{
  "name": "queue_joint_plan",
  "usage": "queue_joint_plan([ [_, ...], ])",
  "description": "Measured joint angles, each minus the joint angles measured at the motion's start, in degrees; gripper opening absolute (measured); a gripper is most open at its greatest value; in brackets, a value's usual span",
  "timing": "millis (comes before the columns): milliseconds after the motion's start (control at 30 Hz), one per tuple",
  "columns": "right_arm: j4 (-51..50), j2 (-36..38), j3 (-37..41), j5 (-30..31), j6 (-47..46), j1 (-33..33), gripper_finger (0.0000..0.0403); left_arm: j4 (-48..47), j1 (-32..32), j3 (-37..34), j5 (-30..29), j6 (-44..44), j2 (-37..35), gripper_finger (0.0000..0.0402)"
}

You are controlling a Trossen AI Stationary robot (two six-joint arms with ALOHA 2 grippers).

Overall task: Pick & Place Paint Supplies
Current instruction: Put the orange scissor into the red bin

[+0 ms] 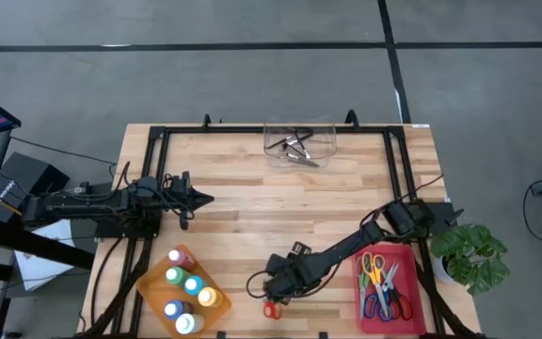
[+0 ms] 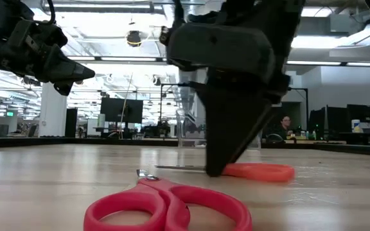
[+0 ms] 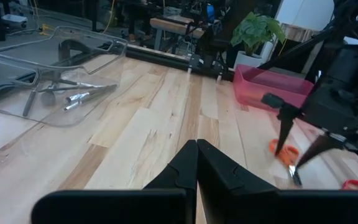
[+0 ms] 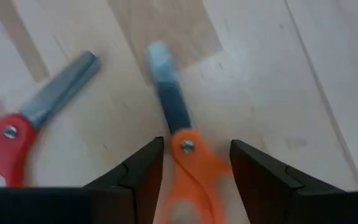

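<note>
Orange-handled scissors (image 4: 185, 168) lie flat on the wood near the table's near edge, blades closed. My right gripper (image 4: 196, 146) is open and low over them, one finger on each side of the pivot, with a gap on both sides. In the low view its fingers (image 2: 214, 163) reach down to the table beside the orange handle (image 2: 259, 172). Red-handled scissors (image 1: 271, 309) lie just nearer the near edge. My left gripper (image 1: 205, 199) is shut and hovers over the table's left part, touching nothing.
An orange tray (image 1: 149, 287) at the near left holds several paint bottles. A pink tray (image 1: 412, 282) at the near right holds more scissors. A clear container (image 1: 299, 143) with brushes sits at the far edge. A potted plant (image 1: 473, 254) stands off the right edge.
</note>
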State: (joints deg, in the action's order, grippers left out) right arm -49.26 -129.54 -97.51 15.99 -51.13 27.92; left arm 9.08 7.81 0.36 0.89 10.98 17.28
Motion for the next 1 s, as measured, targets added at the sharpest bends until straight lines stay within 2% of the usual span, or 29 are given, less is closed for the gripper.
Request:
queue_joint_plan([
  [100, -5.05, 1.30, 0.40, 0.01, -0.37, 0.00, 0.0172, 0.00, -0.01, 0.00, 0.02, 0.00, 0.02, 0.0000],
  [433, -7.47, 9.27, 0.19, 0.43, 4.78, 0.86, 0.0176, 1.79, -0.02, -0.01, 0.02, 0.00, 0.04, 0.0000],
  [600, -20.18, 12.01, 0.15, 0.29, 7.66, 1.05, 0.0189, 1.79, 0.00, 0.00, 0.02, 0.00, 0.04, 0.0000],
  [700, -24.25, 12.89, 1.45, -0.29, 9.54, 0.84, 0.0199, 1.79, -0.01, 0.00, 0.01, 0.00, 0.04, 0.0000],
  [900, -21.98, 13.29, 7.64, -1.44, 13.26, -0.95, 0.0211, 1.77, -0.01, -0.01, 0.02, 0.00, 0.04, 0.0000],
  [1000, -17.80, 13.36, 10.60, -4.79, 15.16, -2.43, 0.0215, 1.77, 0.00, -0.01, 0.02, 0.00, 0.04, 0.0000],
])
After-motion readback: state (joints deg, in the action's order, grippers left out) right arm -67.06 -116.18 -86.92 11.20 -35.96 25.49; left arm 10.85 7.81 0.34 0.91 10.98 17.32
